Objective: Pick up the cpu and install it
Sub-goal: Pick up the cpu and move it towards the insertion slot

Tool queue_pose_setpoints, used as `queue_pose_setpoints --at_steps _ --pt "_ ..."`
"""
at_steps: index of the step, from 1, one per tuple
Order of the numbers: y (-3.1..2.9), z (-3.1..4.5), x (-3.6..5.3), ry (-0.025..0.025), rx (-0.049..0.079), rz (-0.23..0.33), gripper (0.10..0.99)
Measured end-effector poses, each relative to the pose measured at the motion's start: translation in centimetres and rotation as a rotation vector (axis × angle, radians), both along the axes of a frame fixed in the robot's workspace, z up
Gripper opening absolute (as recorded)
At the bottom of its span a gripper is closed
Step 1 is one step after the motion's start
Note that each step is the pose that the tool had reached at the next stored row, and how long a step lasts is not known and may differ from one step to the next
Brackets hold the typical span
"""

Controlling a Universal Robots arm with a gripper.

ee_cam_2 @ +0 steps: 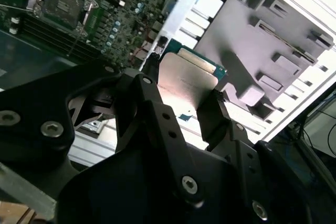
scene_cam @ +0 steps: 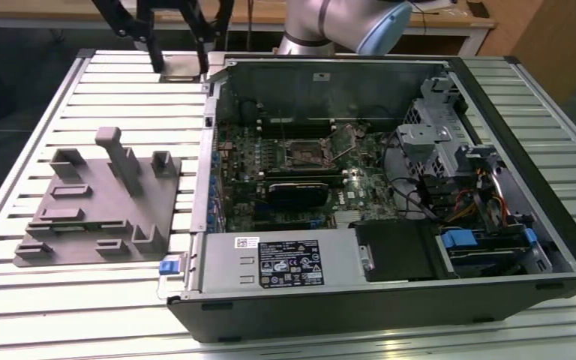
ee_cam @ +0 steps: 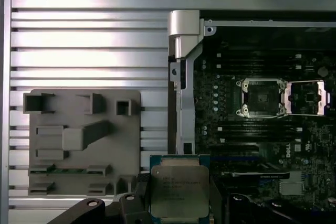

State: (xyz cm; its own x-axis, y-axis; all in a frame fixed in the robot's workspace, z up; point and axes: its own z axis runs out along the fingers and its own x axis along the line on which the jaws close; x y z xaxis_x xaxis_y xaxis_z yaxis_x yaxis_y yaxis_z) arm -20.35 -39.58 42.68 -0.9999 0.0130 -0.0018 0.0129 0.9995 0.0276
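Jaws grip the cpu (ee_cam: 178,195) by opposite edges, beside the case (scene_cam: 388,315).

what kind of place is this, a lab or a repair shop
Probably a robotics lab bench set up for computer assembly: a ribbed aluminium slat table, an open black desktop computer case with its green motherboard bared, and a black robot hand gripping a small silver square cpu.

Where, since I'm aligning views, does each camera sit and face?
Exterior view: off the arm, looking down on the computer case and tray; arm and gripper show.
First wrist view: on the wrist, looking down past the gripper holding the cpu.
Second wrist view: also wrist-mounted, slanted across the fingers.
Both wrist views share cpu, tray, socket.
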Motion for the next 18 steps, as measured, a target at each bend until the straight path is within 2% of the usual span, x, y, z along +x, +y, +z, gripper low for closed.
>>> queue_pose_setpoints --at_steps 10,18 --pt "0.03 -0.10 3.24 0.0000 0.000 0.000 0.541" --pt "0.26 -0.20 6.52 0.0000 0.000 0.000 0.541"
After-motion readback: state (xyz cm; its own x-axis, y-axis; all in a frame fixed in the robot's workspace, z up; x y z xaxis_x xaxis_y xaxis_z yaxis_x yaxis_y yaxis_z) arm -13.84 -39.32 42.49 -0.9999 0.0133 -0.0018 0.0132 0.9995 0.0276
